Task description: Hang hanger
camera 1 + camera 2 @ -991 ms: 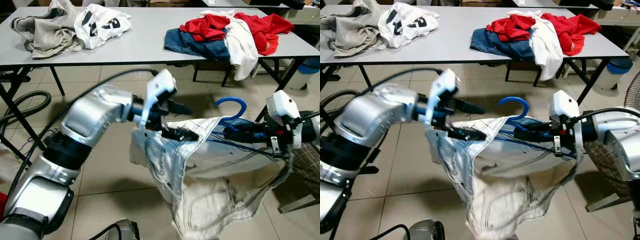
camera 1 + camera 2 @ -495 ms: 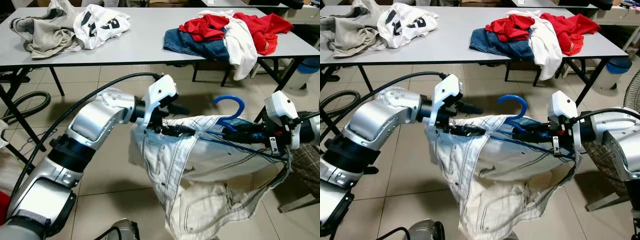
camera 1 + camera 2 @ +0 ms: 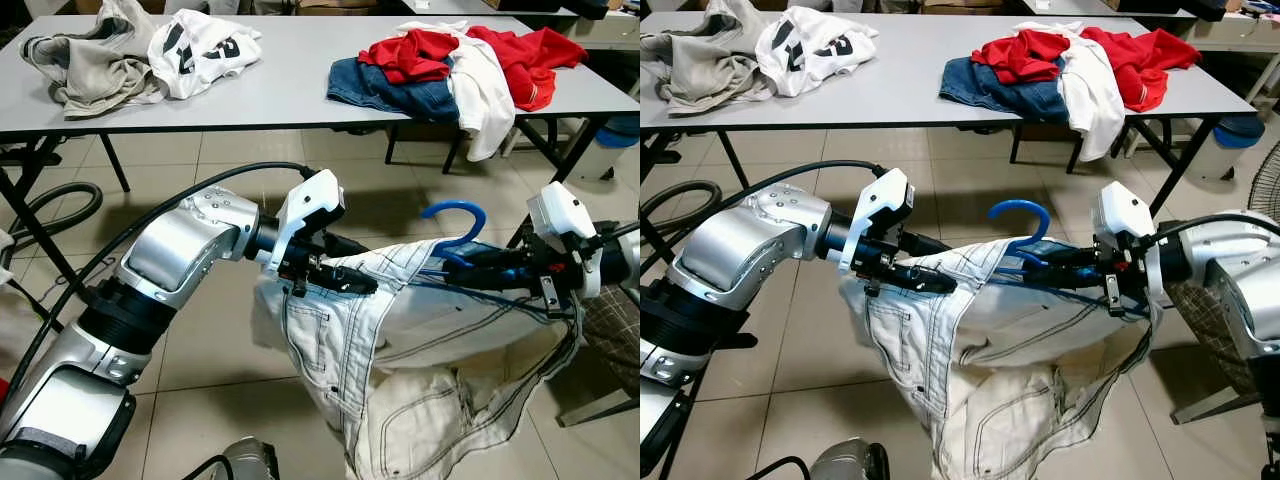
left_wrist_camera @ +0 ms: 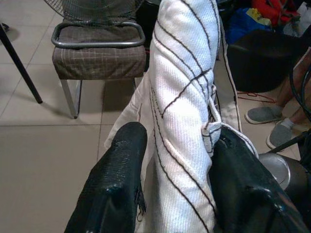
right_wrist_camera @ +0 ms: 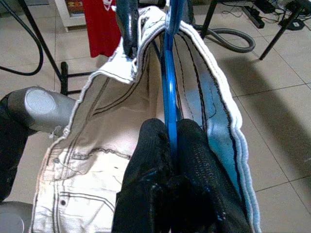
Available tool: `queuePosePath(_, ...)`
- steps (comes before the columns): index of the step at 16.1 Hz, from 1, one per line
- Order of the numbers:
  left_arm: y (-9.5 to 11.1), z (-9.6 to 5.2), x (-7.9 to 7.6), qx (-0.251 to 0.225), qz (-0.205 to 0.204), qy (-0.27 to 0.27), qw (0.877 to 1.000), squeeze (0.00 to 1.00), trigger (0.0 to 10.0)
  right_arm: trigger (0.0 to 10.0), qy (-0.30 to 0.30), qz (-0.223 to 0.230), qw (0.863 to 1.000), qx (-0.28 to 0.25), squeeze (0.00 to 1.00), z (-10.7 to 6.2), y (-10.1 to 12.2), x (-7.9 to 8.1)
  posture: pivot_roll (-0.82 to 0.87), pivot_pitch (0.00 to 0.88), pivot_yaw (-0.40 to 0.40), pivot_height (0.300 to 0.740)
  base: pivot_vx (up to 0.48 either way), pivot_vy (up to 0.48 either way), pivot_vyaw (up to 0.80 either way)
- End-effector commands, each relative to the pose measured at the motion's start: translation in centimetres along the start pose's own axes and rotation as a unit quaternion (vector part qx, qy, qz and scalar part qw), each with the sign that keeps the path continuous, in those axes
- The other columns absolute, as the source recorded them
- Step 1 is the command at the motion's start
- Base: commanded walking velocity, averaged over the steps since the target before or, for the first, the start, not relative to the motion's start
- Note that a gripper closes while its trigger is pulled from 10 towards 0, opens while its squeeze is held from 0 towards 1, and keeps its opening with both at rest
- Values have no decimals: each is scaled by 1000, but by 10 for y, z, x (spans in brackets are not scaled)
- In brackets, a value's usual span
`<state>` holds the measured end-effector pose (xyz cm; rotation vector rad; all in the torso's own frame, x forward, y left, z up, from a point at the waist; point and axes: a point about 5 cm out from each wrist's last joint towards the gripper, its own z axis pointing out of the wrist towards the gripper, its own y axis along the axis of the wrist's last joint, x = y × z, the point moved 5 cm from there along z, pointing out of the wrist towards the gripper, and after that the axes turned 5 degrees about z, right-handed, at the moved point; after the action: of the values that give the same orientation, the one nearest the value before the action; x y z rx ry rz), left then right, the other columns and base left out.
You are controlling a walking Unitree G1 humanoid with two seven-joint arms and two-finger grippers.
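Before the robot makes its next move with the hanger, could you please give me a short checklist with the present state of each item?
1. Right gripper shut on the blue hanger: ok.
2. Left gripper pinching the waistband of the white jeans: not ok, still open around it.
3. Hanger hook free above the cloth: ok.
4. Jeans fully seated on the hanger: cannot tell, cloth hides the bar.
5. Rail or rod to hang on in sight: not ok, just a table with clothes.
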<state>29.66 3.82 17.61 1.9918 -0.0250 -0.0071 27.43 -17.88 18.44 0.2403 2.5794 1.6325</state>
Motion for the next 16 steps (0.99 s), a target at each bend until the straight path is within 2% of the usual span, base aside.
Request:
queuePosePath(1,-7,2,1,15,-10,6,1000,0,0,10000,9,-40,999,-26,0,-3,23,1,-120,0,-2,740,0,0,0)
queuePosePath(6,-6,1,7,7,-18,26,999,0,0,10000,11,-42,999,-27,0,-3,24,0,-122,0,-1,740,0,0,0)
queuePosePath(11,-6,0,5,-2,-28,23,999,0,0,10000,11,-40,999,-27,0,-4,24,-2,-117,0,-3,740,0,0,0)
queuePosePath(12,-5,-2,6,-11,-34,28,999,0,0,10000,0,-28,999,-37,1000,-4,27,-7,-113,0,-4,740,0,0,0)
queuePosePath(16,-11,-4,6,-17,-41,40,998,0,0,10000,-18,-17,998,-63,1000,-16,32,-9,-115,0,0,740,0,0,0)
